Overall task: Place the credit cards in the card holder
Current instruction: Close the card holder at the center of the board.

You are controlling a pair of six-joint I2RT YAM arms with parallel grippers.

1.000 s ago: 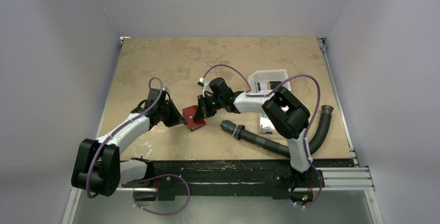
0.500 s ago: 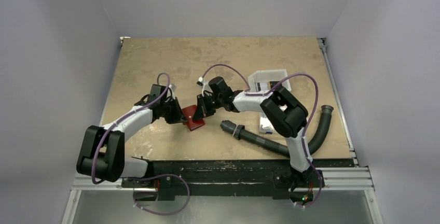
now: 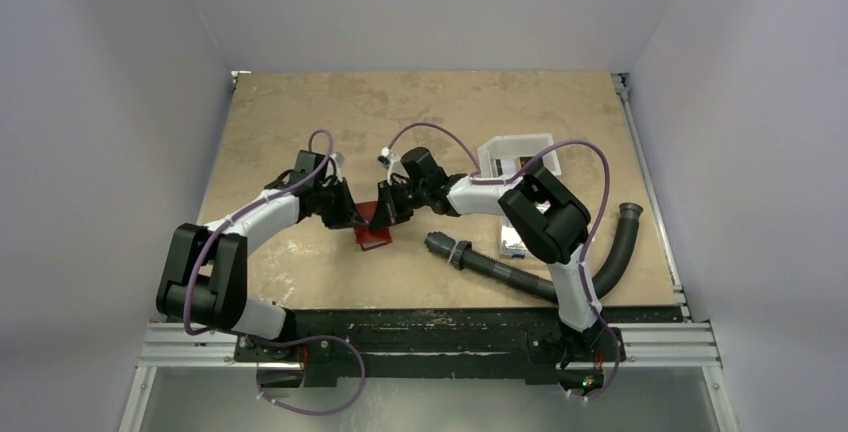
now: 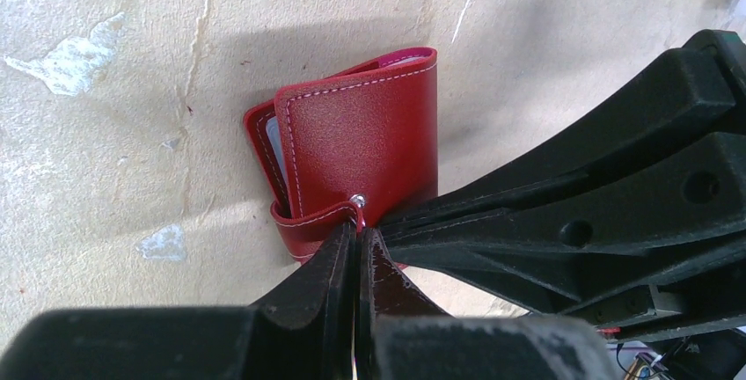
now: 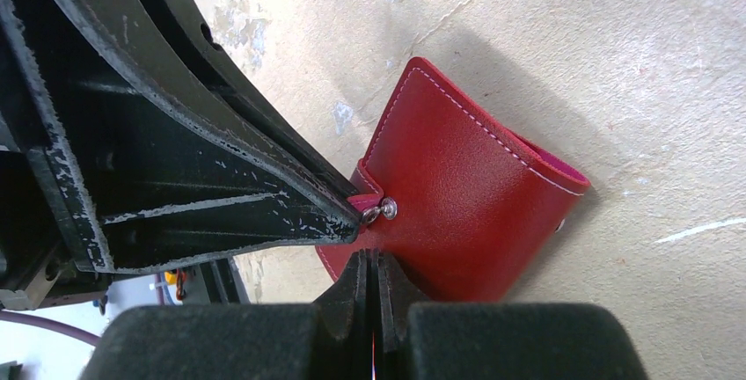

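Note:
The red card holder [image 4: 361,138] lies folded on the table, and also shows in the top view as the card holder [image 3: 372,229] between both arms. My left gripper [image 4: 359,229] is shut on its closing tab [image 4: 308,222], right at the metal snap stud [image 5: 388,210]. My right gripper [image 5: 369,259] is shut, its tips pressed against the holder's red cover [image 5: 466,195] just beside the stud. A pale credit card edge [image 4: 274,141] peeks from the holder's open side. No other credit cards are in view.
A white tray [image 3: 497,152] stands at the back right, behind the right arm. A black ribbed hose [image 3: 500,270] lies in front of it, curving up to the right edge [image 3: 622,237]. The table's near edge is a black rail [image 3: 430,332].
My left arm has swung forward a little, its gripper still at the card holder. The holder has turned a little. The right arm has barely moved.

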